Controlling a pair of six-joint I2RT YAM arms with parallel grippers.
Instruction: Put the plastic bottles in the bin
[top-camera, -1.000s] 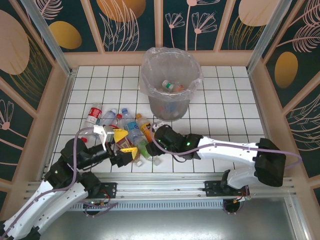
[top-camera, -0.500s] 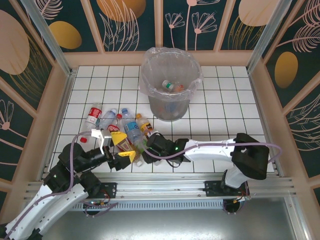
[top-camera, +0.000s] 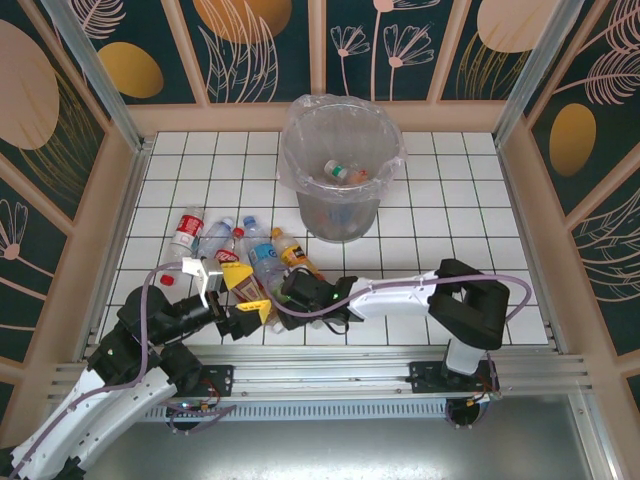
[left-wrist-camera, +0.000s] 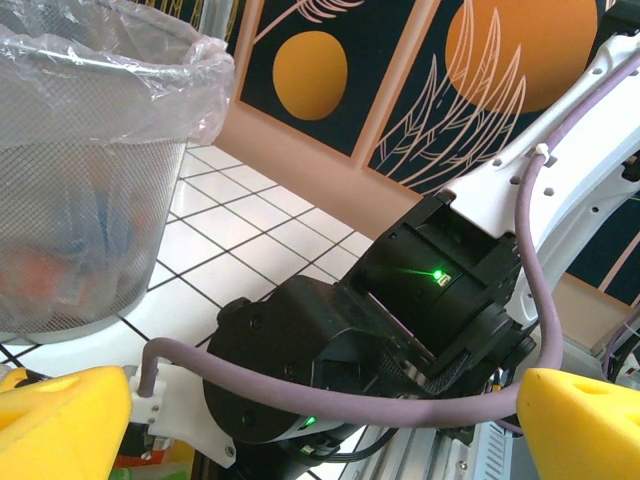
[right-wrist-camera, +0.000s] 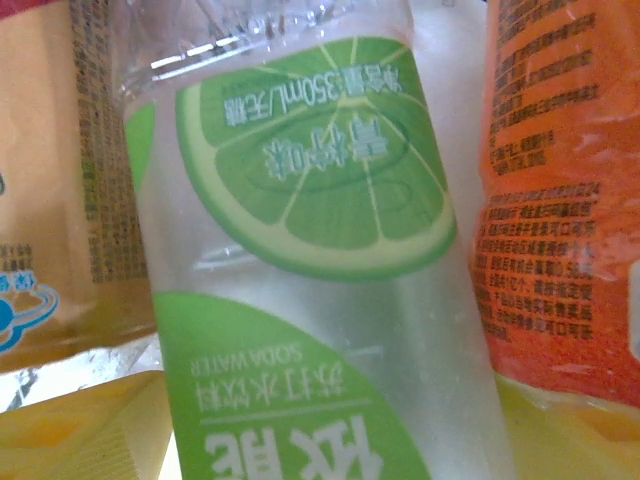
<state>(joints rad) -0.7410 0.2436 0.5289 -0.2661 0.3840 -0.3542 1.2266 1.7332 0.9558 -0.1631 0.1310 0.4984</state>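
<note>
Right gripper: I have my right gripper (top-camera: 284, 299) nose-down in the heap of bottles. Yellow fingers (right-wrist-camera: 60, 435) sit either side of a bottle, but I cannot tell whether they pinch it or merely flank it.
Between those fingers: a green-label bottle (right-wrist-camera: 300, 260), clear, with a lime slice printed on it.
Its neighbours: an orange-label bottle (right-wrist-camera: 560, 200) on one side and a pale tan label (right-wrist-camera: 55, 200) on the other, both pressed close.
Left gripper: my left gripper (top-camera: 250, 294) hovers just beside the right one, with its yellow fingers spread wide and nothing between them.
Heap: the plastic bottles (top-camera: 225, 242) lie on their sides on the tiled table (top-camera: 450, 220), near my arms' bases and left of centre.
Bin: the bin (top-camera: 345, 220) stands upright further back, apart from the heap, with its clear bag folded over the rim.
Inside the bin: a few bottles (top-camera: 340, 172) rest at the bottom.
</note>
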